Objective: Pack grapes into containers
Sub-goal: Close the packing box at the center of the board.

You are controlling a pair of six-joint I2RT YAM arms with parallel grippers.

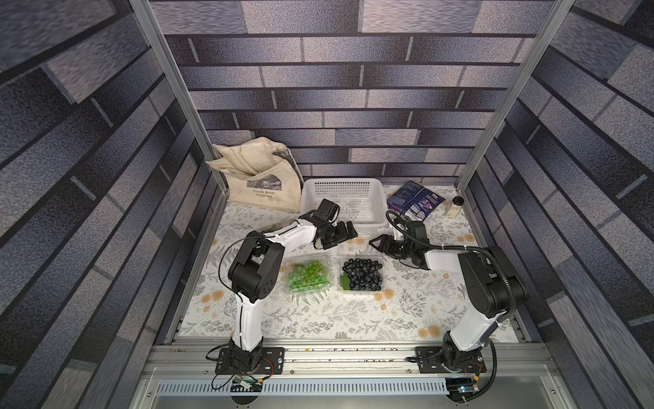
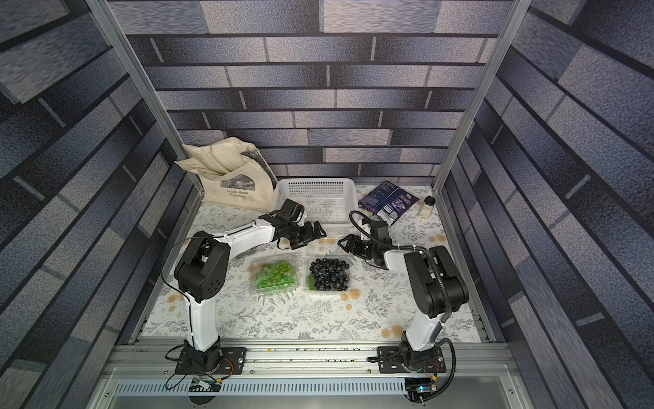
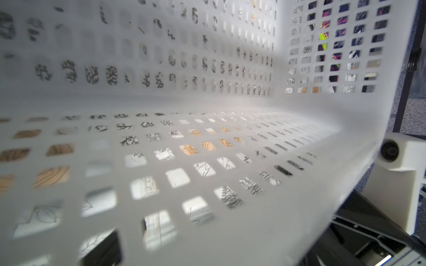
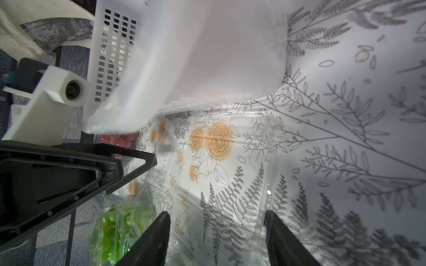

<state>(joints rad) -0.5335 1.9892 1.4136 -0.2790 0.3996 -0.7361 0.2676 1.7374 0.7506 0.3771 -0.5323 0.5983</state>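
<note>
Arms stretch forward; left gripper (image 1: 342, 236) gapes beside basket (image 1: 341, 181), right gripper (image 4: 216, 221) parted, empty; red grapes (image 4: 119, 139) beyond mostly hidden.

Green grapes (image 1: 307, 275) in clear clamshell (image 1: 289, 262) — just beside, dark grapes (image 1: 362, 274) heaped in second clamshell (image 1: 358, 249), lid open.

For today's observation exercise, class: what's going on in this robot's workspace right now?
Two robot arms are packing grapes. One clear container holds green grapes; the second container beside it holds dark grapes, and its lid lies open toward the back. The right gripper, jaws open, hovers over that lid. The left gripper, also open, is at the white basket's front wall. Neither holds grapes.
</note>
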